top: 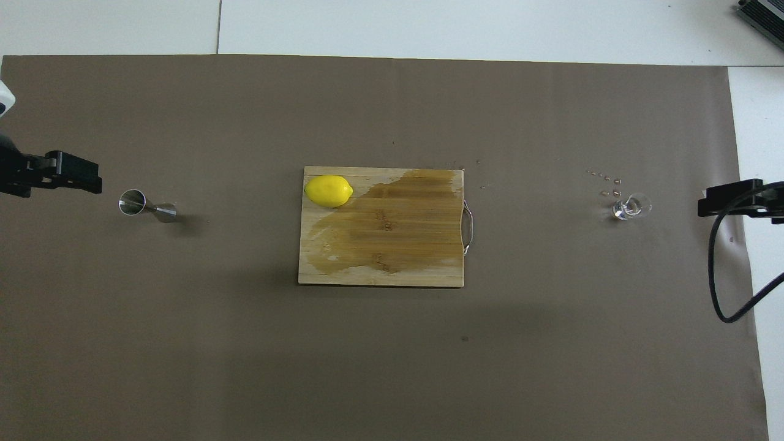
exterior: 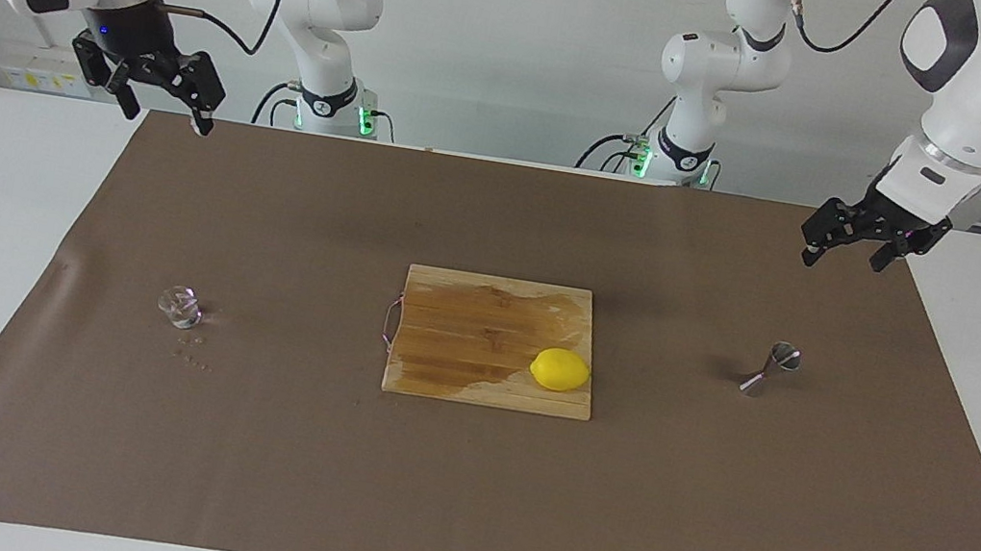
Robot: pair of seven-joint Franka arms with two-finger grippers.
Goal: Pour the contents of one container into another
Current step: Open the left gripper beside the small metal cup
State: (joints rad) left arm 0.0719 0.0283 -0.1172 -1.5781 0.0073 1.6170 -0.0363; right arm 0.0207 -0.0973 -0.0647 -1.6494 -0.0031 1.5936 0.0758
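The small clear glass tumbler [exterior: 179, 307] stands on the brown paper toward the right arm's end of the table; it also shows in the overhead view [top: 631, 206]. The steel jigger [exterior: 771, 368] stands toward the left arm's end, and shows from above too [top: 146, 206]. My right gripper [exterior: 166, 117] is open and empty, raised over the paper's edge at its own end. My left gripper [exterior: 843, 260] is open and empty, raised over the paper's edge, with the jigger well below it. Both grippers show at the sides of the overhead view [top: 61, 174] [top: 732, 201].
A wet bamboo cutting board [exterior: 479, 352] lies mid-table with a yellow lemon [exterior: 560, 370] on its corner toward the left arm's end. Several small droplets [exterior: 191, 357] dot the paper beside the glass. The brown paper [exterior: 456, 504] covers most of the white table.
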